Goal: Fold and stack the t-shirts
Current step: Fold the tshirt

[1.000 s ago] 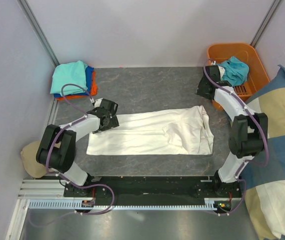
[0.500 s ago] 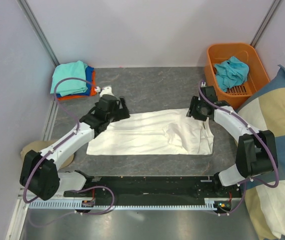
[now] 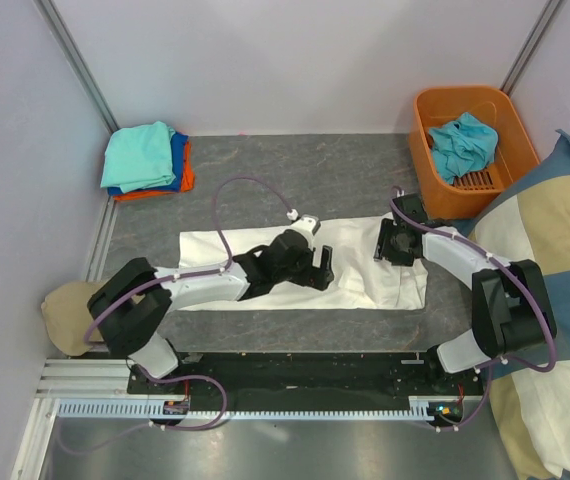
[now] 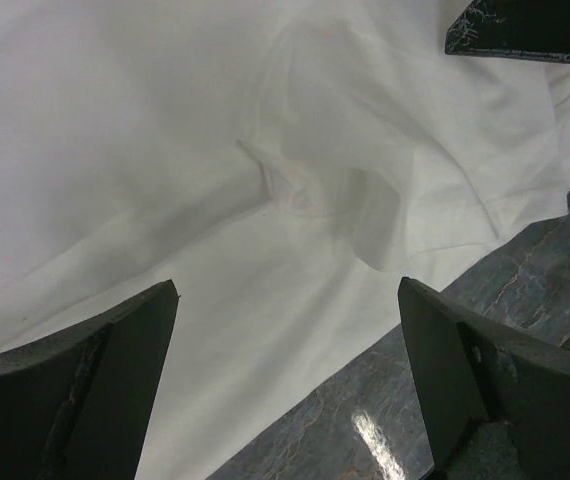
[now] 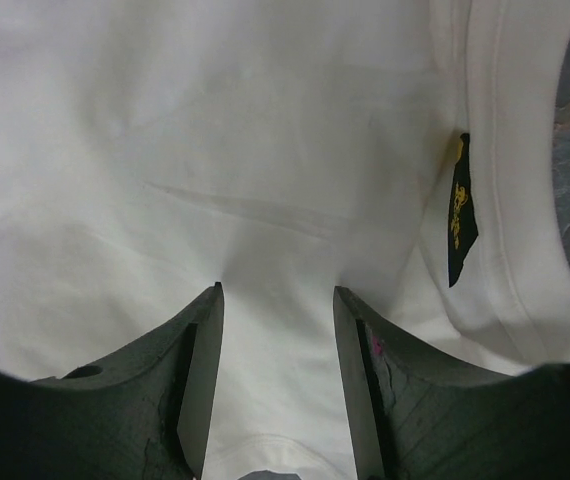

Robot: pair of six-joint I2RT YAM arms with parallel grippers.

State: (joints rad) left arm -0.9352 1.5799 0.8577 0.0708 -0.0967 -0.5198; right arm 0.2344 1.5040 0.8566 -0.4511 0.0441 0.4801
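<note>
A large white t-shirt (image 3: pixel 365 262) lies spread lengthwise across the grey table, back side up, no print showing. My left gripper (image 3: pixel 313 272) hovers over its middle, near the front edge, jaws wide open and empty (image 4: pixel 287 288). My right gripper (image 3: pixel 389 245) is down on the shirt's right end near the collar, jaws partly open with nothing between the fingertips (image 5: pixel 277 291). A black neck label (image 5: pixel 458 215) shows beside it. Folded teal (image 3: pixel 140 155), blue (image 3: pixel 178 158) and orange (image 3: pixel 187 180) tees are stacked at the back left.
An orange basket (image 3: pixel 500 105) at the back right holds a crumpled teal tee (image 3: pixel 463 142). A checked blue-and-cream cushion (image 3: pixel 555 300) lies to the right. A tan cap (image 3: pixel 63 315) sits at the left, off the table's edge.
My left arm swung from the shirt's back-left edge to over its middle. My right gripper came from the basket down onto the shirt's collar end. The shirt's left end now lies flatter.
</note>
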